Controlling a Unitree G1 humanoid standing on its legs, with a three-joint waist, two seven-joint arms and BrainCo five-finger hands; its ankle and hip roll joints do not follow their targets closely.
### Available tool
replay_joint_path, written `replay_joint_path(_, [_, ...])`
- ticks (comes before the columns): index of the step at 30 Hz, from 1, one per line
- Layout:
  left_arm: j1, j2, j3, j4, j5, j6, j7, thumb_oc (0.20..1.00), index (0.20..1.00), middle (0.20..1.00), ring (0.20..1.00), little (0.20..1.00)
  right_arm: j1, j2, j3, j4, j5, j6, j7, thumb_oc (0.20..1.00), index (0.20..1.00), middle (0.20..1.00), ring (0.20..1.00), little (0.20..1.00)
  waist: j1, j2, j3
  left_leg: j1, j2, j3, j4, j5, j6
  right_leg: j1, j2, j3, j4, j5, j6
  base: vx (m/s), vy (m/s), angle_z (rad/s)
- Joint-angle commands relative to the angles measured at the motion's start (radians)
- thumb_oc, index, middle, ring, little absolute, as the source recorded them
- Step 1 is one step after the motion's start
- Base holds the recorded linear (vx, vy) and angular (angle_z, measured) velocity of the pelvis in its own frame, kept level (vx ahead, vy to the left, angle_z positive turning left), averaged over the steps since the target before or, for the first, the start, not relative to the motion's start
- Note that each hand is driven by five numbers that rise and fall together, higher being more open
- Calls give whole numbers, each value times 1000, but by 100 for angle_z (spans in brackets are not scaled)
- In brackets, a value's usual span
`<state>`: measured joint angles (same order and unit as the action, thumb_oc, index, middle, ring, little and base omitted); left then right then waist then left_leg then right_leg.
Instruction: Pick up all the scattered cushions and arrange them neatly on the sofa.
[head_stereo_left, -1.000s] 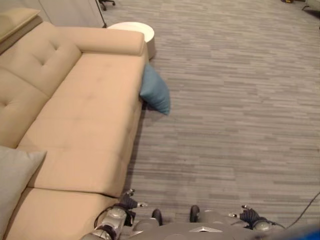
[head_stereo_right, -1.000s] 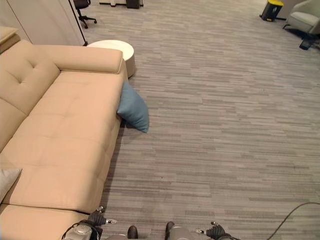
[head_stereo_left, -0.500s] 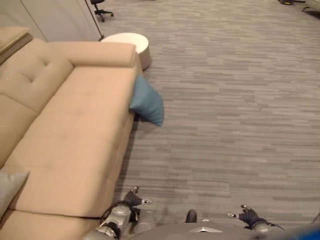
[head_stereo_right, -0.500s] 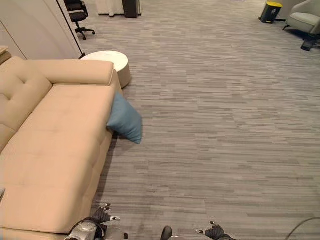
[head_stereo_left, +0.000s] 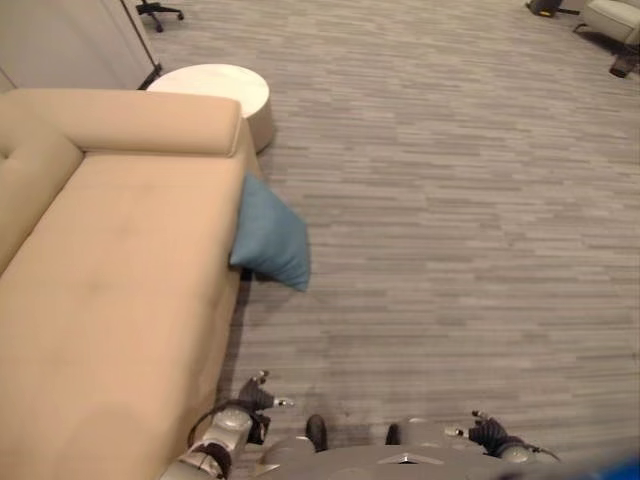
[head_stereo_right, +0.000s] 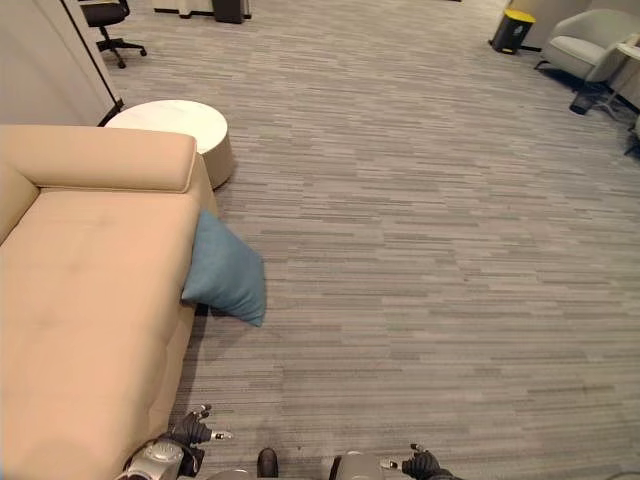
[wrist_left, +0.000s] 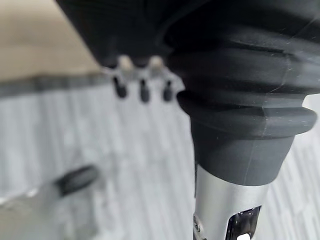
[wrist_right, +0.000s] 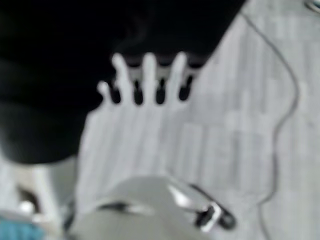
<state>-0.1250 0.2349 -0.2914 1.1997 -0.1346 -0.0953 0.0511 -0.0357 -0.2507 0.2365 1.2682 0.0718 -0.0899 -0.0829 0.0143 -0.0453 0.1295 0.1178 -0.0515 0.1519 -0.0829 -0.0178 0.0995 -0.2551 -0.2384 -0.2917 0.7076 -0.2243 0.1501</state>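
Note:
A blue cushion (head_stereo_left: 270, 236) stands on the grey floor, leaning against the front edge of the beige sofa (head_stereo_left: 110, 270) near its armrest end. Both my hands hang low at the near edge of the eye views, well short of the cushion. My left hand (head_stereo_left: 255, 398) is beside the sofa's front corner, and its fingers (wrist_left: 143, 91) are straight and hold nothing. My right hand (head_stereo_left: 487, 434) is over bare floor further right, its fingers (wrist_right: 148, 70) also straight and empty.
A round white side table (head_stereo_left: 215, 86) stands just past the sofa's armrest (head_stereo_left: 140, 122). Far across the room are an office chair (head_stereo_right: 103, 14), a bin with a yellow top (head_stereo_right: 511, 28) and a grey armchair (head_stereo_right: 590, 38). Open carpet stretches to the right of the cushion.
The whole picture has shifted, so the camera moved: most of the sofa's back and the grey cushion at its near end have slid out of view. The blue cushion has kept its place, while both hands have moved forward with me.

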Motion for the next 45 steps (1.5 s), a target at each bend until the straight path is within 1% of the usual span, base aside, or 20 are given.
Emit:
replay_joint_path(1, [-20,-26,27,3,7,-22,11,1000,1000,1000,1000,1000,-37,-42,-12,-9,-11,-13,-2,1000,1000,1000,1000,1000,7,13,3,-80,29,-41,114,-35,-97,121,93,9,-458,245,-10,404,-216,-2])
replay_joint_path(4, [-17,-31,40,16,16,-25,12,1000,1000,1000,1000,1000,-41,-45,-15,-11,-7,-11,-1,1000,1000,1000,1000,1000,-15,8,4,-26,33,-66,91,-61,-118,91,101,53,-646,315,12,355,-211,-2])
replay_joint_path(7, [-4,-42,52,34,13,-28,10,1000,1000,1000,1000,1000,-33,-44,-6,-3,-25,-6,4,1000,1000,1000,1000,1000,-26,0,-20,13,45,-86,148,-110,-141,108,101,69,-649,330,8,395,-279,47])
replay_joint_path(9, [4,-46,50,37,7,-28,11,1000,1000,1000,1000,1000,-27,-44,-7,0,-21,-6,6,1000,1000,1000,1000,1000,-31,-1,-25,0,54,-98,218,-94,-158,121,115,79,-645,320,-7,233,-223,20])
replay_joint_path(12, [-7,-57,32,29,-15,-22,8,1000,1000,1000,1000,1000,-15,-53,5,-7,-6,-14,-1,1000,1000,1000,1000,1000,-6,-38,21,-178,111,-60,604,41,-204,215,123,46,-654,270,-71,140,-322,10])
replay_joint_path(14, [-17,-58,21,25,-19,-21,9,1000,1000,1000,1000,1000,-21,-56,5,-2,4,-8,-4,1000,1000,1000,1000,1000,13,-47,39,-252,116,-28,645,31,-198,253,132,26,-667,248,-83,187,-299,22])
replay_joint_path(18, [-6,-58,22,24,-11,-22,11,1000,1000,1000,1000,1000,-25,-62,5,-4,6,-10,-4,1000,1000,1000,1000,1000,40,-38,33,-325,84,28,431,23,-172,311,159,22,-698,223,-70,280,-124,-8])
replay_joint_path(20, [2,-58,29,28,-1,-19,10,1000,1000,1000,1000,1000,-28,-65,13,-4,-8,-13,-6,1000,1000,1000,1000,1000,51,-22,30,-332,87,57,304,83,-173,336,189,21,-699,199,-66,294,-52,-17])
replay_joint_path(22, [6,-56,47,38,18,-11,7,1000,1000,1000,1000,1000,-33,-62,23,-8,-16,-14,-3,1000,1000,1000,1000,1000,56,-7,21,-339,114,175,196,155,-191,370,226,9,-697,168,-69,356,-63,16])
replay_joint_path(23, [6,-56,47,38,18,-11,7,1000,1000,1000,1000,1000,-33,-62,24,-8,-16,-14,-3,1000,1000,1000,1000,1000,57,-9,25,-333,113,176,195,154,-191,375,224,9,-696,165,-68,315,-42,32])
replay_joint_path(29, [36,-44,75,52,9,-11,0,1000,1000,1000,1000,1000,-35,-35,42,-19,-43,-15,12,1000,1000,1000,1000,1000,107,-27,-21,-282,63,110,205,84,-131,407,187,-15,-569,112,-40,311,35,1])
replay_joint_path(30, [38,-42,77,52,11,-8,-3,1000,1000,1000,1000,1000,-31,-32,43,-19,-47,-16,14,1000,1000,1000,1000,1000,115,-32,-30,-270,50,97,201,71,-116,394,171,-20,-519,134,-25,380,150,12])
replay_joint_path(32, [32,-35,70,45,6,-8,-8,1000,1000,1000,1000,1000,-35,-28,40,-21,-48,-16,17,1000,1000,1000,1000,1000,110,-39,-19,-204,13,62,178,32,-68,308,101,-23,-276,291,36,326,153,23])
replay_joint_path(36, [16,-20,60,38,2,-9,-4,1000,1000,1000,1000,1000,-46,-19,46,-35,-33,-22,17,1000,1000,1000,1000,1000,88,-21,-4,-155,15,-10,152,15,-54,204,120,44,-153,298,17,154,19,86])
replay_joint_path(39, [12,-18,49,32,-4,-15,-3,1000,1000,1000,1000,1000,-46,-23,54,-41,-27,-24,19,1000,1000,1000,1000,1000,82,-16,-2,-130,12,-79,131,7,-64,148,114,78,-270,260,-10,260,-108,88])
replay_joint_path(40, [12,-18,40,38,1,-22,-3,1000,1000,1000,1000,1000,-54,-25,64,-58,-10,-33,22,1000,1000,1000,1000,1000,53,-31,3,-114,-11,-155,121,-7,-82,108,167,204,-494,249,-15,367,-204,103])
replay_joint_path(41, [10,-16,39,43,0,-25,-3,1000,1000,1000,1000,1000,-53,-25,66,-60,2,-35,25,1000,1000,1000,1000,1000,36,-33,11,-103,-21,-194,122,-15,-86,100,199,279,-561,258,-15,308,-171,95])
replay_joint_path(42, [10,-16,39,43,0,-25,-3,1000,1000,1000,1000,1000,-53,-25,66,-60,2,-35,25,1000,1000,1000,1000,1000,36,-33,9,-105,-21,-194,122,-14,-86,99,199,279,-562,260,-15,166,-64,135])
replay_joint_path(43, [6,-12,35,47,1,-29,-6,1000,1000,1000,1000,1000,-50,-26,69,-59,5,-35,28,1000,1000,1000,1000,1000,21,-34,14,-101,-31,-239,122,-17,-91,74,217,346,-606,280,-10,123,-56,172])
replay_joint_path(45, [7,-10,37,61,4,-32,-7,1000,1000,1000,1000,1000,-43,-28,62,-51,5,-30,28,1000,1000,1000,1000,1000,13,-42,17,-100,-45,-285,123,-20,-106,84,214,345,-633,297,-1,146,-101,149])
